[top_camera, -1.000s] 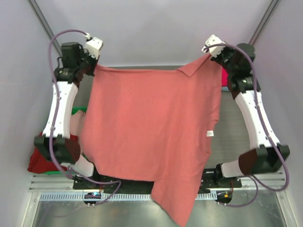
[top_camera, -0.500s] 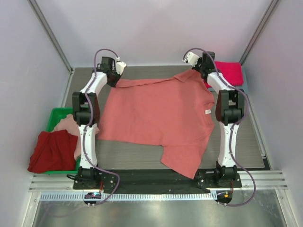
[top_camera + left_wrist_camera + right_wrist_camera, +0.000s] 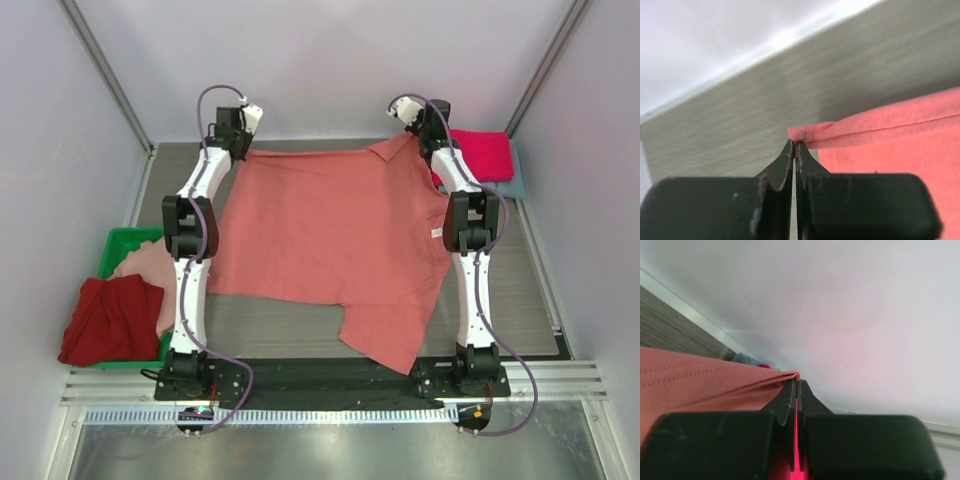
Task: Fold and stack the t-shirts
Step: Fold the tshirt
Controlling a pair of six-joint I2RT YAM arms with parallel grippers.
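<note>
1. The salmon-coral t-shirt [image 3: 335, 240] is spread over the table [image 3: 520, 300], its far edge stretched between the two arms.
2. The left end effector [image 3: 795, 146] is pinched closed on the shirt's far left hem corner.
3. The right end effector [image 3: 796, 382] is clamped on the far right corner.
4. A folded magenta t-shirt [image 3: 483, 152] lies far right, on top of a grey-blue t-shirt [image 3: 510, 187].
5. A dark red t-shirt [image 3: 105, 318] and a pale pink t-shirt [image 3: 140, 265] drape over the green bin [image 3: 120, 240] at the left.
</note>
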